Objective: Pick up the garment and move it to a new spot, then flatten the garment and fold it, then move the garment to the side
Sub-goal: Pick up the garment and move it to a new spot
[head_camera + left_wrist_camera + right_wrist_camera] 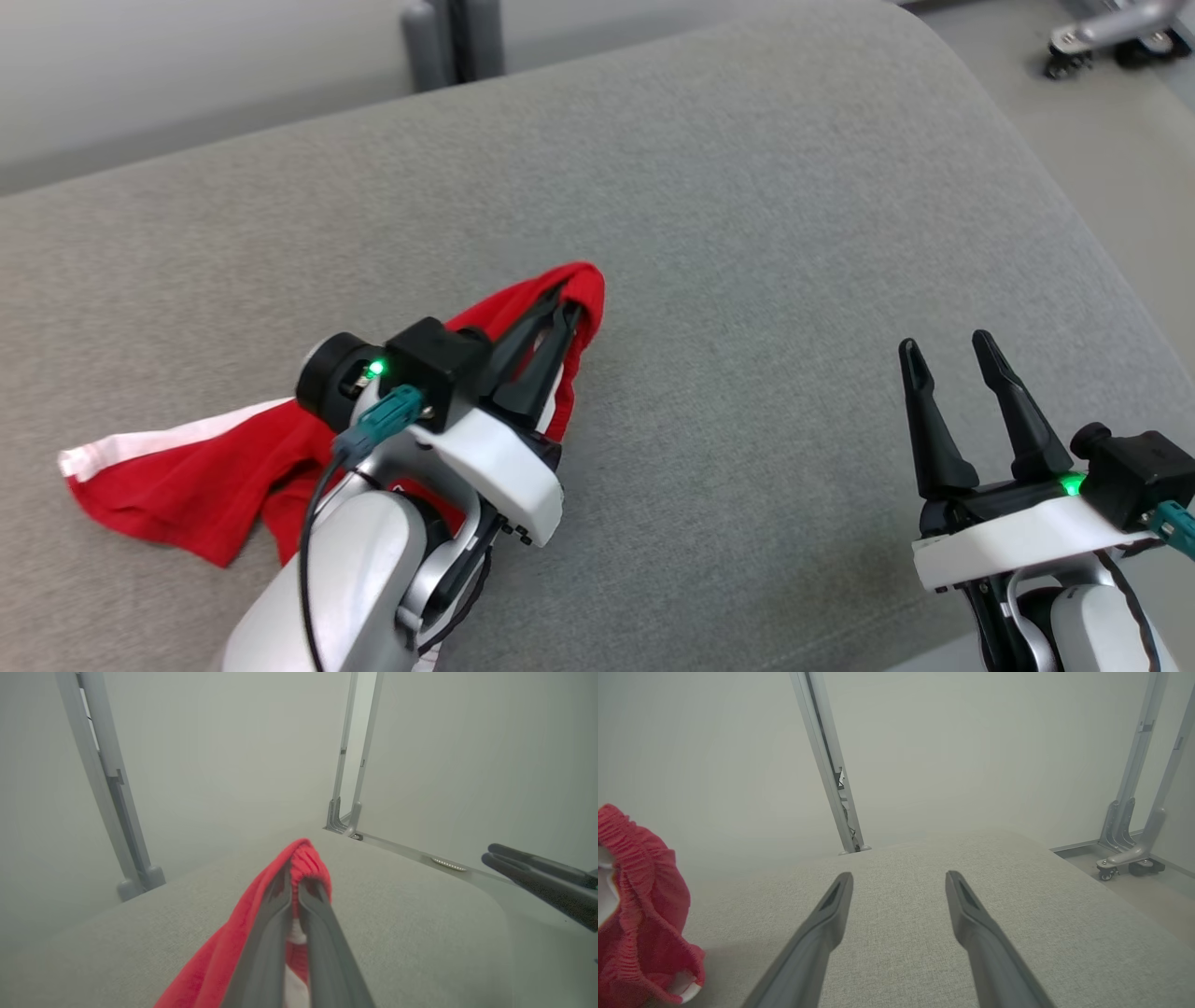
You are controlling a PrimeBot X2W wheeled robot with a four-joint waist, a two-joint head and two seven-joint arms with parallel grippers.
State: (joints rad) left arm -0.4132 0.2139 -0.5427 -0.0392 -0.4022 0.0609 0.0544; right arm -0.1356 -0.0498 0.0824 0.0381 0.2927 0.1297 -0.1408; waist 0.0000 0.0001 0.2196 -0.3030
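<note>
Fabric is pinched between the shut fingers of the left gripper [563,313]: the gathered elastic edge [306,858] of the red garment [187,481] is clamped right at the tips, and a small fold of it shows just beyond them. From that point the cloth falls back beneath the wrist and trails out behind and to the outer side of the arm. The far end, marked by a white stripe [159,439], appears to be resting on the grey cushion [747,233].

A hold at the hem, rather than in the middle of the cloth, is judged to be chosen so that the rest can hang and be carried or dragged without bunching.

The right gripper [944,342] is held well apart, off to the inner side of the left one. Its fingers are spread wide above bare cushion with nothing between them. It is probably kept clear so that the path ahead of the left gripper is unobstructed, and so that a second corner can be taken once flattening begins. The first step, moving the garment, is judged to be in hand.
</note>
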